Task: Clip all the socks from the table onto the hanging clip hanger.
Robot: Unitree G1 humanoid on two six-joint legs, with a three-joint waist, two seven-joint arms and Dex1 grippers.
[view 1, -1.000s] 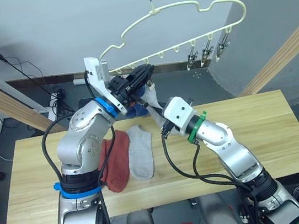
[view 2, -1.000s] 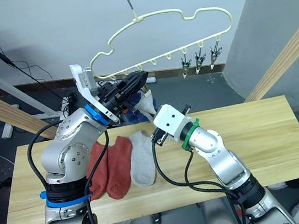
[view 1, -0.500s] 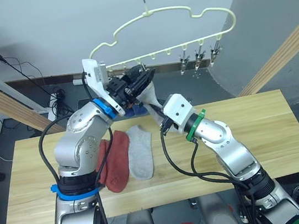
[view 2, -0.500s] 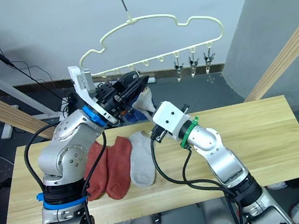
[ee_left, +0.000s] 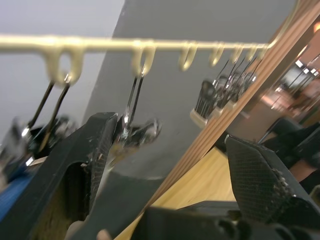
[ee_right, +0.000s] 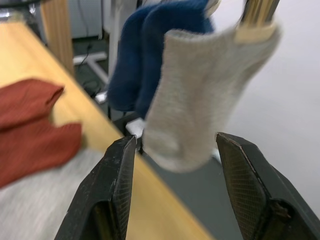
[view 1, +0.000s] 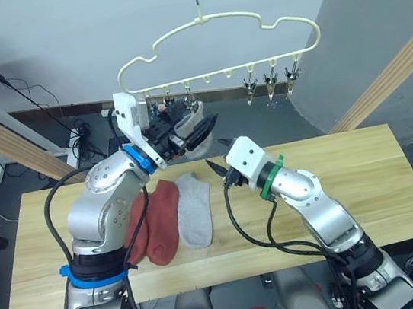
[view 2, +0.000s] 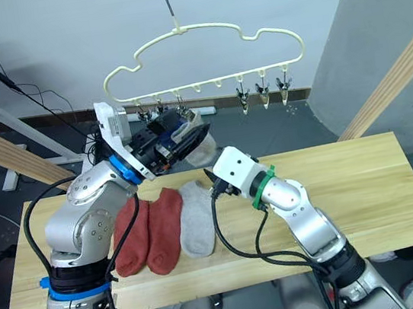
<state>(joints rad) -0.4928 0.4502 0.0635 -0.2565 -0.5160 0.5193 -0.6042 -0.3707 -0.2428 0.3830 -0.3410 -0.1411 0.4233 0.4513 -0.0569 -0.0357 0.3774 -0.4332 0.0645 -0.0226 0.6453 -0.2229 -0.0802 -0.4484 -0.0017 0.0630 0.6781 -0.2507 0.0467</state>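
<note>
Released by the now-spread right gripper (ee_right: 172, 197), grey sock (ee_right: 200, 95) hangs under clip hanger (view 1: 211, 23); left gripper (ee_left: 170, 165) spread there

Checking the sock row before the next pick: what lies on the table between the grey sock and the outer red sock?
The second red sock lies between the grey sock and the outer red sock on the table, seen in both eye views.
</note>
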